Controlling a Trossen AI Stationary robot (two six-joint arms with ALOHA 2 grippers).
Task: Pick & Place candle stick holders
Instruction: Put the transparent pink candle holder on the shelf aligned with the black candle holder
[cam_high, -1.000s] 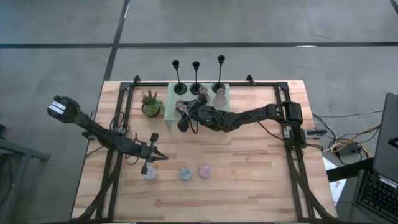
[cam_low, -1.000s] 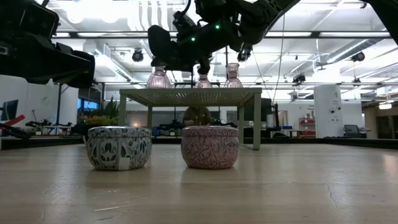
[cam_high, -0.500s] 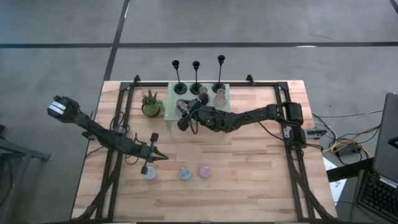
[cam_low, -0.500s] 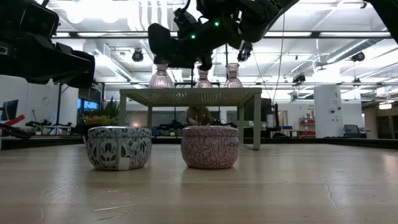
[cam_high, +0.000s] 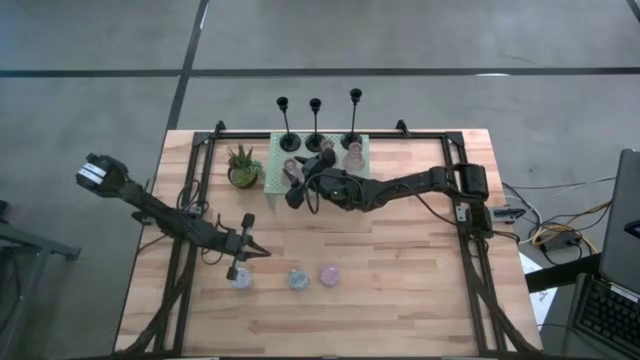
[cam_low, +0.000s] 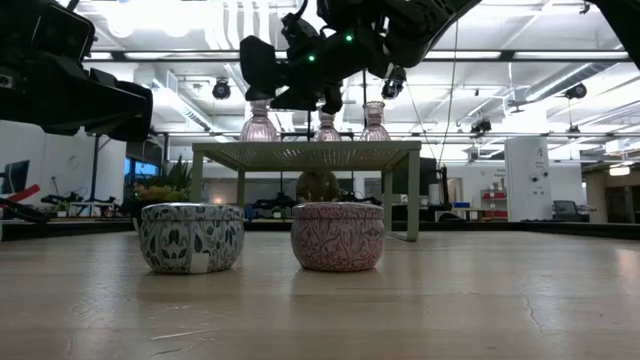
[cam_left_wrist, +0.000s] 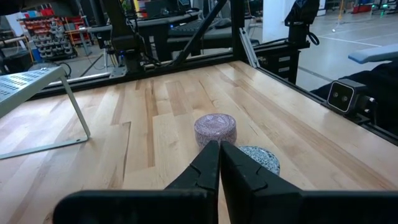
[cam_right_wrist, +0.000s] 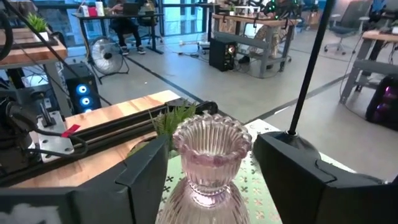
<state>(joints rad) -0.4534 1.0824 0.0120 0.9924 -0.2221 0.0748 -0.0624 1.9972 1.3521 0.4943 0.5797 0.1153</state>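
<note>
With my right gripper (cam_right_wrist: 208, 171) spread around the pink fluted holder (cam_right_wrist: 210, 162) on the mint shelf (cam_high: 276, 165), I judge closing comes next, while my left gripper (cam_left_wrist: 219, 163), clenched, waits near the front cups.

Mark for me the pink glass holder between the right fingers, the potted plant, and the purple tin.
pink glass holder (cam_right_wrist: 210, 144), right wrist view, fluted rim.
potted plant (cam_high: 243, 164), high view, leaves.
purple tin (cam_left_wrist: 215, 129), left wrist view, side wall.

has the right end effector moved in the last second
Yes, slightly: the right end effector has edged toward the far table edge and risen a little over the mint-green perforated metal shelf.
</note>
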